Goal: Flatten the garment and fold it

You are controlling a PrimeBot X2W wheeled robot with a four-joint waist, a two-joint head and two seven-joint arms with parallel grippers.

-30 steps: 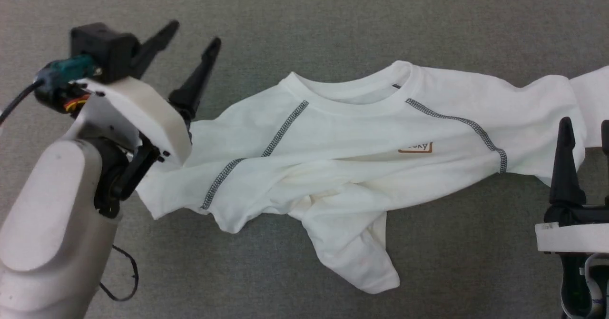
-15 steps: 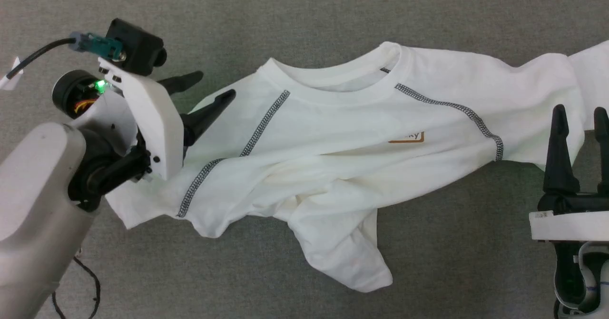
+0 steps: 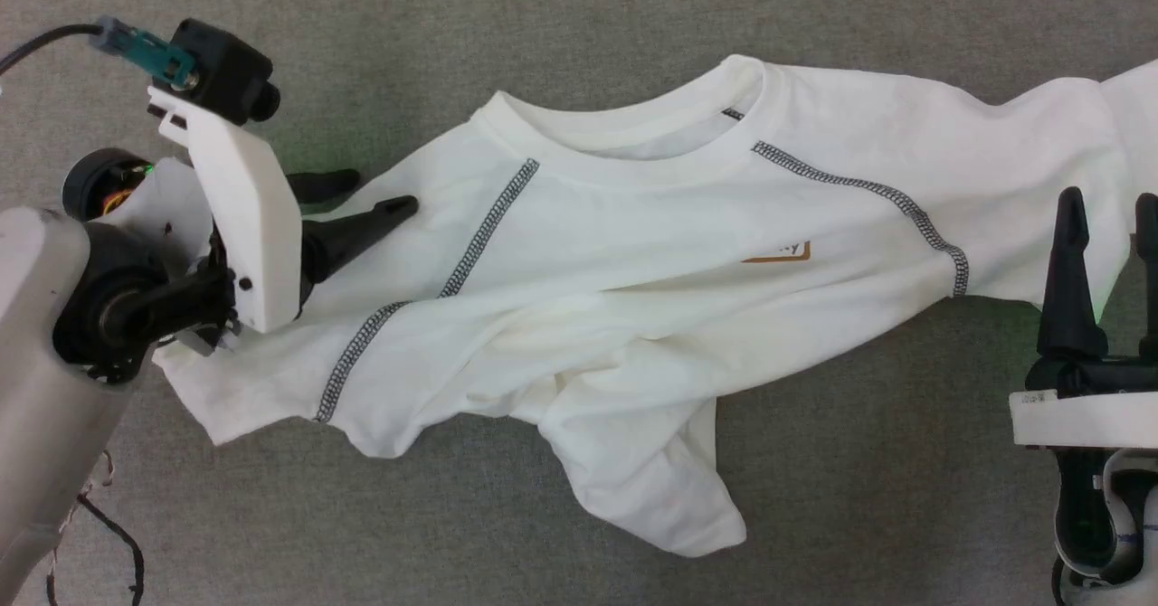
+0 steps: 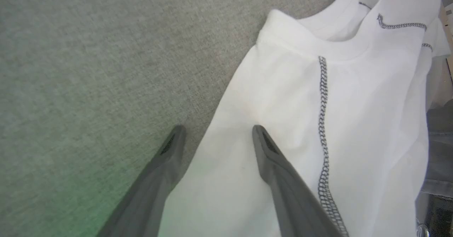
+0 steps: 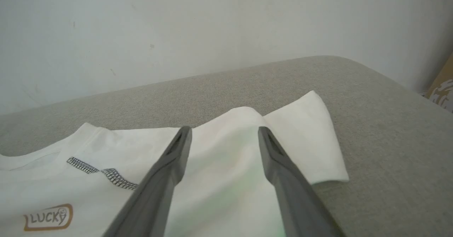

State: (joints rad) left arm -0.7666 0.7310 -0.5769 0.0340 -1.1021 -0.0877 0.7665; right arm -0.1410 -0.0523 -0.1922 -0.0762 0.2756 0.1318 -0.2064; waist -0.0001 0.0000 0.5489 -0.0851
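The white long-sleeved garment (image 3: 633,253) lies crumpled and slanted across the grey surface, collar toward the top, with dark zigzag seams and a brown "LUCKY" patch (image 3: 776,252). Its lower body is bunched into a flap (image 3: 651,479). My left gripper (image 3: 380,192) is open at the shirt's left shoulder edge; in the left wrist view one finger (image 4: 269,148) is over the fabric and the other over bare surface. My right gripper (image 3: 1111,203) is open over the right sleeve (image 5: 304,138), fingers apart above the cloth, the patch (image 5: 47,217) to its lower left.
The grey fabric surface (image 3: 543,27) extends around the shirt. A pale wall (image 5: 177,24) rises behind its far rounded edge. A black cable (image 3: 109,543) hangs by my left forearm. Something brown (image 5: 440,85) sits beyond the surface's right edge.
The head view has shifted. My left gripper has swung from pointing up, clear of the shirt, to lying sideways with its fingers at the left shoulder edge. The right gripper has moved down a little.
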